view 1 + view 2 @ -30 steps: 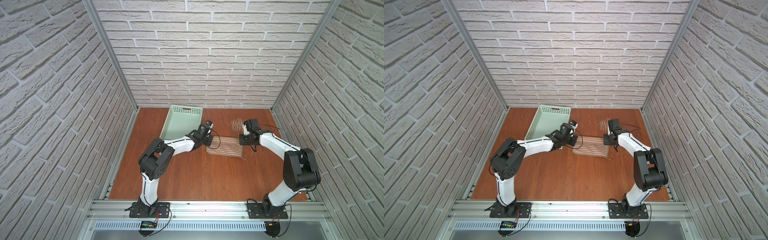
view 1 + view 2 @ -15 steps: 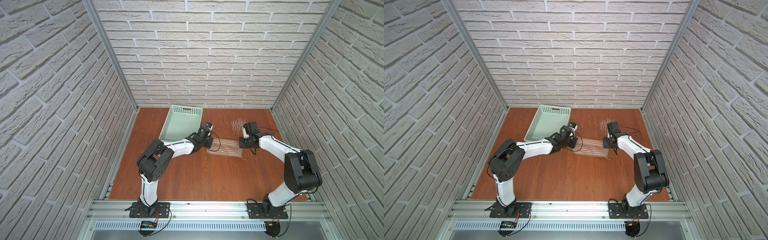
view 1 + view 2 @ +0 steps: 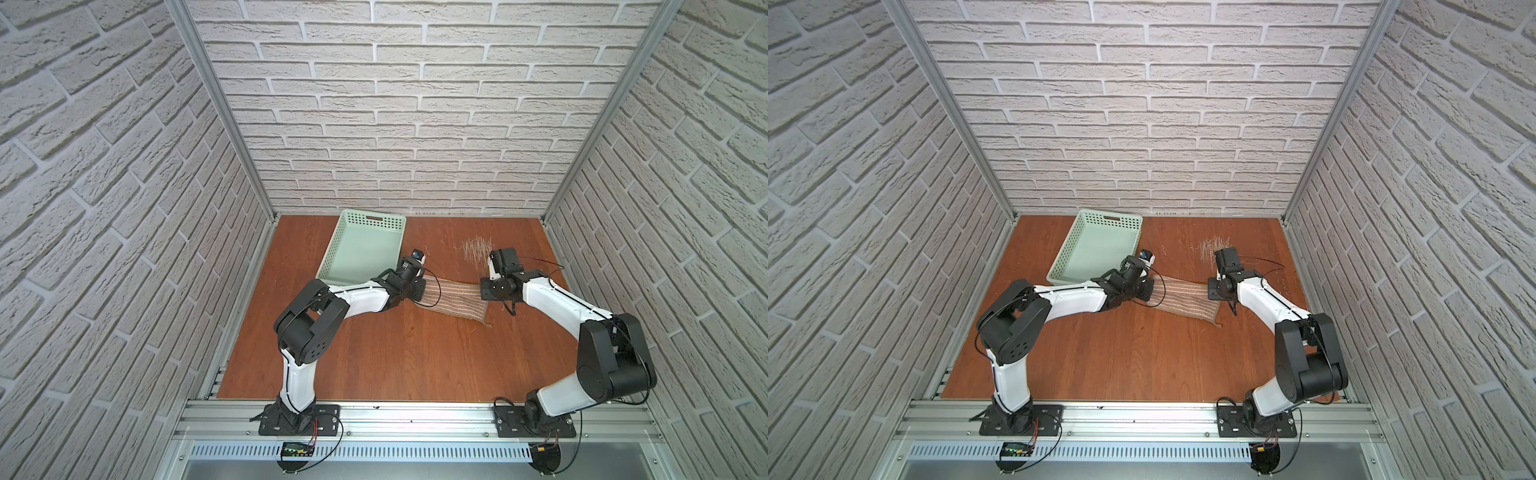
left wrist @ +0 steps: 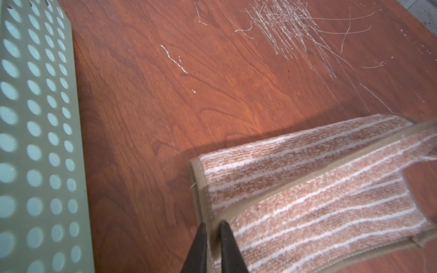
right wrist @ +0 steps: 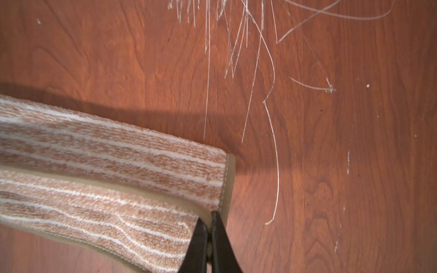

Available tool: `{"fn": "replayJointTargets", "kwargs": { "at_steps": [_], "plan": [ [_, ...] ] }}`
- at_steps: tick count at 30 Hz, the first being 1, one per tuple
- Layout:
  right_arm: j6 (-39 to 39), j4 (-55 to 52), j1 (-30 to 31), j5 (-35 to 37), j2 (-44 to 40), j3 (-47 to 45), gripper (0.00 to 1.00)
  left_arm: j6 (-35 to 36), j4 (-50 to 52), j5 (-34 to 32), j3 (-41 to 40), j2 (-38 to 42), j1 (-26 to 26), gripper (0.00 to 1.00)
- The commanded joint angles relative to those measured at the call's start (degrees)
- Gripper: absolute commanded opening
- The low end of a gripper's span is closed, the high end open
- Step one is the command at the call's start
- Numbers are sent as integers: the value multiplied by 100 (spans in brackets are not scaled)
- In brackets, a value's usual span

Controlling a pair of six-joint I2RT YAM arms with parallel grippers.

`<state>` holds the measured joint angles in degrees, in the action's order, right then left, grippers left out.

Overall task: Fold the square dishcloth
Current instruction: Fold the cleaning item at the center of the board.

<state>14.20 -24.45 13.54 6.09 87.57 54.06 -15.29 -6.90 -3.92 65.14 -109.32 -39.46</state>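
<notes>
Doubled square dishcloth (image 3: 453, 297) lay on the table (image 3: 395, 357), long axis running from left gripper (image 4: 212, 228) to right gripper (image 5: 208, 221). Right was pinched on one hem corner; left's jaws straddled the other, slightly parted, grip unclear.

A: desk (image 3: 395, 357) status?
B: Red-brown wood grain. Mint-green basket (image 3: 373, 220) far-left, sitting skewed. The square dishcloth (image 3: 457, 298) is mid-desk, doubled over, bottom layer flat on the wood.
A: Debris?
B: Patch of pale strands (image 3: 476, 248) beyond the cloth's right end, strays trailing close to its corner. A few white flecks (image 4: 175, 60).
</notes>
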Motion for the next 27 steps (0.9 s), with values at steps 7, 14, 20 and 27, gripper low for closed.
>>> {"fn": "replayJointTargets", "kwargs": {
  "at_steps": [7, 14, 20, 27],
  "plan": [
    [330, -227, 188, -119, -291, -346, 22, -157, 255, -35, -167, 201, -80, 35],
    [629, -432, 236, -414, -692, -685, 29, -247, 516, -337, -113, 423, -387, 41],
    [769, -641, 246, -606, -1223, -818, 32, -611, 891, -912, -104, 581, -564, 43],
    [1092, -878, 246, -1001, -1471, -968, 36, -1288, 1294, -1280, -97, 830, -573, 44]
  ]
}}
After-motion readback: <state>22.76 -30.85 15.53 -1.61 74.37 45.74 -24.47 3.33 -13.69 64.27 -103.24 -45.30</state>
